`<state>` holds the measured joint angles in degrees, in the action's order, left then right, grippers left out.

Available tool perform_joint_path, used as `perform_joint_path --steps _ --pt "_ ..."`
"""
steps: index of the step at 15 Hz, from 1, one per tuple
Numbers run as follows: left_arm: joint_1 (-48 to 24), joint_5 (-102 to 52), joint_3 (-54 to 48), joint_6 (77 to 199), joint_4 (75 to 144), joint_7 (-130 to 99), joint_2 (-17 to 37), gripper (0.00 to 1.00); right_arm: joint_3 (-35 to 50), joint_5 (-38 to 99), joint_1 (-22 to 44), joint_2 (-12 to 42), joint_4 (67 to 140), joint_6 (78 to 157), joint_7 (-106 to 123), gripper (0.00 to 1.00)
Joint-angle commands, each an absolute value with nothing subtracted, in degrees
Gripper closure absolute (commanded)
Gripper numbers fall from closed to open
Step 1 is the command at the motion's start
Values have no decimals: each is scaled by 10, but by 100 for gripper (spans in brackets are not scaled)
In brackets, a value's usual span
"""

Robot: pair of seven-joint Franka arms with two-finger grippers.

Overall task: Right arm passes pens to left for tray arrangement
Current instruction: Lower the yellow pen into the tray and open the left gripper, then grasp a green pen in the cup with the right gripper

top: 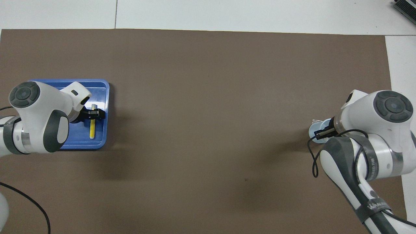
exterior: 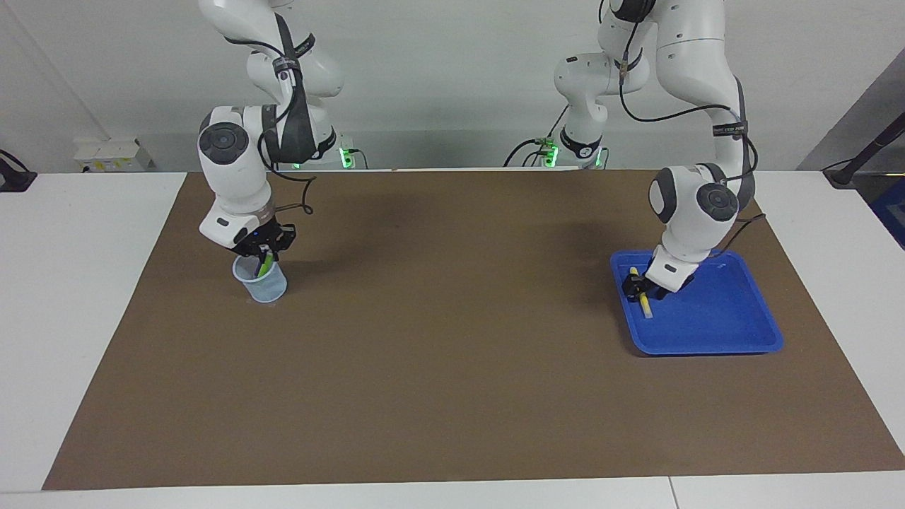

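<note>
The blue tray (exterior: 707,346) (top: 99,144) lies at the left arm's end of the brown mat. A yellow pen (exterior: 645,302) (top: 92,128) lies flat in it, along the rim that faces the middle of the table. My left gripper (exterior: 638,285) (top: 93,113) stands low over that pen, open, one finger on each side of it. My right gripper (exterior: 263,251) (top: 321,132) is down at the mouth of a translucent cup (exterior: 263,286) (top: 316,127). A green pen (exterior: 264,266) stands slanted in the cup, its top up at the gripper.
A brown mat (exterior: 452,339) covers most of the white table. A black cable (top: 311,156) loops off the right arm's wrist, beside the cup. Both arms' elbows hang over their own ends of the mat.
</note>
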<state>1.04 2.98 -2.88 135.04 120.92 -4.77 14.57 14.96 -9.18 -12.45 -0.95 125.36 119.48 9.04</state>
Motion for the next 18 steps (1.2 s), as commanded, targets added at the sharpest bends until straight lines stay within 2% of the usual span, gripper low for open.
perform_joint_path --steps 1,2,5,6,8,15,18 --pt "15 11 -33 1332 1189 -59 162 33 155 -101 -134 -11 1259 1194 109 90" --pt "15 -12 -33 1317 1176 -59 162 30 155 -101 -134 -11 1259 1194 109 90" --pt "16 -37 -32 1278 1152 -64 162 7 154 -101 -136 -11 1259 1194 126 100" --pt "17 -49 -31 1262 1143 -65 161 0 154 -101 -141 -9 1253 1193 151 100" --pt "25 -68 -31 1231 1122 -67 159 0 154 -101 -146 -6 1224 1167 179 100" --pt "35 -113 -30 1159 1081 -106 134 0 156 -91 -143 -8 1050 992 250 100" --pt "33 -128 -31 1107 1036 -169 131 0 155 -11 -142 -12 995 942 243 100"
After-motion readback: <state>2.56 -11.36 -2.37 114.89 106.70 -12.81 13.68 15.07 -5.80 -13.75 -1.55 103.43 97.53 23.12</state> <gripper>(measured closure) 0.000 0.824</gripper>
